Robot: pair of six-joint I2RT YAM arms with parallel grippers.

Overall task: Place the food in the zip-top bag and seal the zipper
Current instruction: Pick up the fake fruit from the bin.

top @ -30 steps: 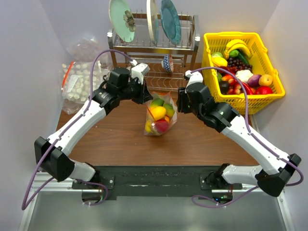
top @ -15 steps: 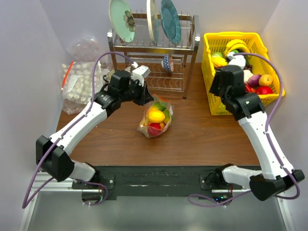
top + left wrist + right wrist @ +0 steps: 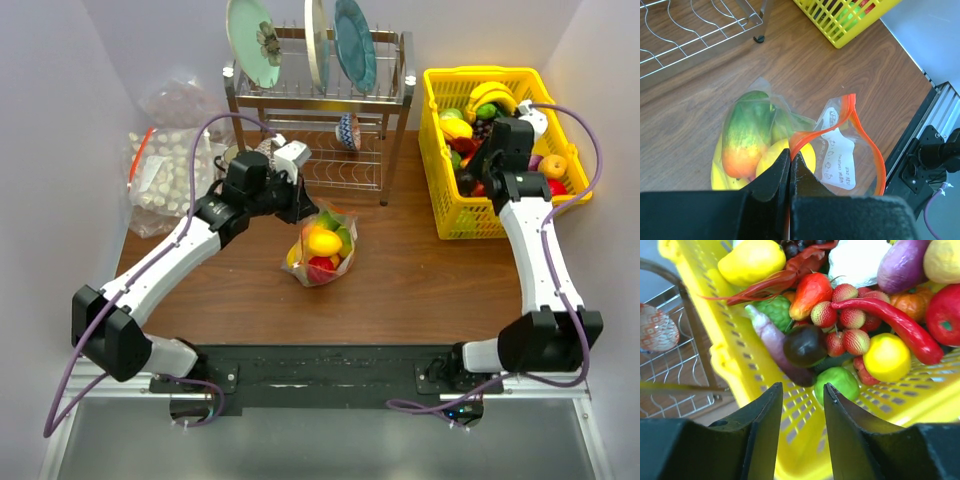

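Observation:
The clear zip-top bag (image 3: 320, 245) lies on the brown table with toy fruit inside: a green-orange mango (image 3: 745, 132), a yellow piece (image 3: 785, 155) and a red one. My left gripper (image 3: 300, 205) is shut on the bag's red-orange zipper (image 3: 860, 130) at its mouth edge and holds the mouth open; the white label (image 3: 840, 157) shows. My right gripper (image 3: 480, 165) is open and empty, hovering over the left part of the yellow basket (image 3: 440, 215), above a dark plum (image 3: 805, 345) and a green fruit (image 3: 837, 382).
The yellow basket holds much toy produce: bananas (image 3: 495, 97), grapes, a red chilli (image 3: 890, 322), strawberries. A metal dish rack (image 3: 320, 110) with plates stands at the back centre. A larger bag of pale lumps (image 3: 165, 170) lies at the back left.
My right arm has swung from beside the bag to over the yellow basket. The left gripper kept its hold; the bag sagged slightly lower and left.

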